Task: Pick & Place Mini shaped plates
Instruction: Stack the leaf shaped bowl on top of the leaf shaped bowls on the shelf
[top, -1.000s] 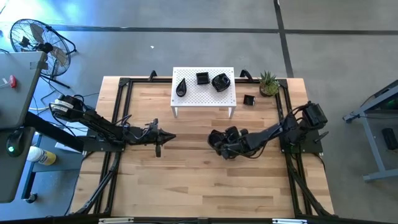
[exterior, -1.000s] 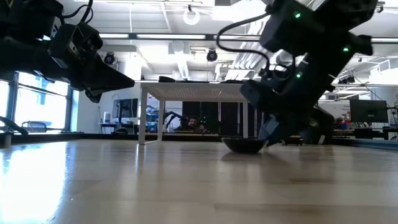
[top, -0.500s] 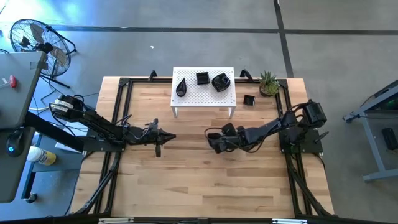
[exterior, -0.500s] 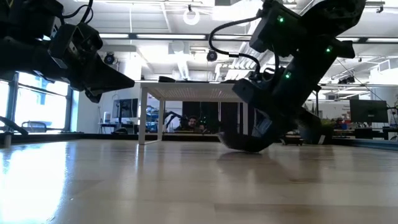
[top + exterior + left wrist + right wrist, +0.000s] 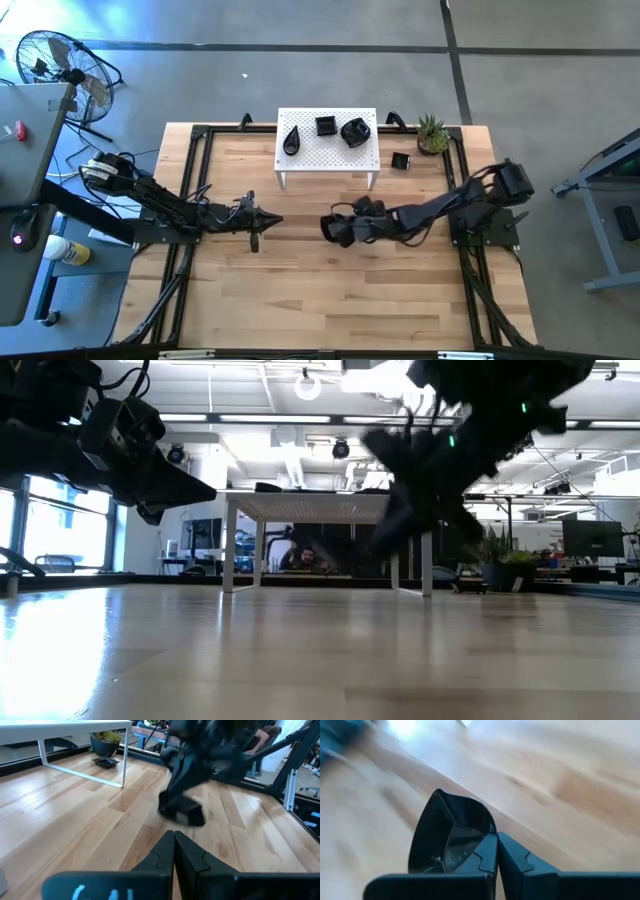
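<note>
My right gripper (image 5: 333, 228) is over the table's middle, in front of the white perforated stand (image 5: 328, 150), shut on a glossy black mini plate (image 5: 447, 832). Three more black plates sit on the stand: a teardrop (image 5: 291, 140), a square (image 5: 325, 126) and a rounded one (image 5: 355, 131). A small square plate (image 5: 400, 160) lies on the table right of the stand. My left gripper (image 5: 272, 218) hovers shut left of centre, pointing at the right gripper (image 5: 182, 812). My right gripper pinches the black plate at its rim (image 5: 487, 827) between the two fingers (image 5: 485, 855). The plate stands out ahead of the fingers with its hollow side showing. It is lifted clear of the table; the low view shows no plate on the wood.
A green spiky potted plant (image 5: 432, 133) stands at the far right corner, beside the small square plate. Black frame rails (image 5: 190, 180) run along the table's left and right sides. Bare wood (image 5: 320, 290) stretches toward the near edge.
My right gripper has moved toward the table's left and risen, closing on the plate. The plate, which lay on the table a second ago, first tipped up on one edge and now hangs clear of the wood.
</note>
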Available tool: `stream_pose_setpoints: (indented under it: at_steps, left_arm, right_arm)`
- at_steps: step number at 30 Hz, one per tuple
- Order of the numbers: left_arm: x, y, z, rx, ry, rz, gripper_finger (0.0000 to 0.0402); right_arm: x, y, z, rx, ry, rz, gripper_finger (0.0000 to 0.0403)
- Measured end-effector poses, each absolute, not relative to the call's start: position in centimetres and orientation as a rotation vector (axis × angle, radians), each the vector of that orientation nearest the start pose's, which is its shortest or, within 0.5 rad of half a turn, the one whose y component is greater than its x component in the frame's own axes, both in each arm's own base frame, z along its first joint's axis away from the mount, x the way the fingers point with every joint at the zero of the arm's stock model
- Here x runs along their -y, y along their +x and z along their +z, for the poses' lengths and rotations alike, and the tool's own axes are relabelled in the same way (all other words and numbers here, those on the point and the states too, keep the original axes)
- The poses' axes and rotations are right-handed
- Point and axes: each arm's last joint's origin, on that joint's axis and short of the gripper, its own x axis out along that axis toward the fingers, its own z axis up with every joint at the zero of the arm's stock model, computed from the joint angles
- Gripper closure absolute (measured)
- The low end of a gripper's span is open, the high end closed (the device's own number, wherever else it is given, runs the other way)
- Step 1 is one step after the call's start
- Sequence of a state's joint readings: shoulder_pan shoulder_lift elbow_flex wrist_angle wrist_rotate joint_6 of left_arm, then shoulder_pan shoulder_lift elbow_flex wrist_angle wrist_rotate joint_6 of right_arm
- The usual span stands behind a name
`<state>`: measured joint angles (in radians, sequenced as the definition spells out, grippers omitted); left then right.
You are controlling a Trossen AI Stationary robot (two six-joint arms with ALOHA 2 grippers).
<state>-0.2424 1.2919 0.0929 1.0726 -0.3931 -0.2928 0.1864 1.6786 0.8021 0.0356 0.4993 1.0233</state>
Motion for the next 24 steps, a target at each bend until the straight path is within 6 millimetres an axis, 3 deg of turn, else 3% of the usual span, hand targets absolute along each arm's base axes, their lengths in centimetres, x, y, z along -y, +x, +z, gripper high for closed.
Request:
stream_pose_setpoints:
  at_steps: [5,9,17,21,24]
  left_arm:
    - [3.4,18.3,13.9,-0.097,-0.252,0.167,0.0401]
    - [3.4,18.3,13.9,-0.096,-0.253,0.168,0.0401]
    - [3.4,18.3,13.9,-0.094,-0.252,0.176,0.0401]
    - [3.4,18.3,14.0,-0.087,-0.254,0.176,0.0401]
    - [3.4,18.3,14.0,-0.086,-0.255,0.176,0.0401]
  right_arm:
    - [-4.2,30.8,19.6,-0.336,0.665,-0.574,0.0401]
    - [-2.9,29.7,23.8,-0.123,0.604,-0.637,0.0401]
    - [5.0,27.6,29.3,0.109,0.592,-0.911,0.0401]
    - [9.2,27.4,30.1,0.121,0.656,-1.058,0.0401]
    - [11.3,27.3,30.2,0.097,0.744,-1.119,0.0401]
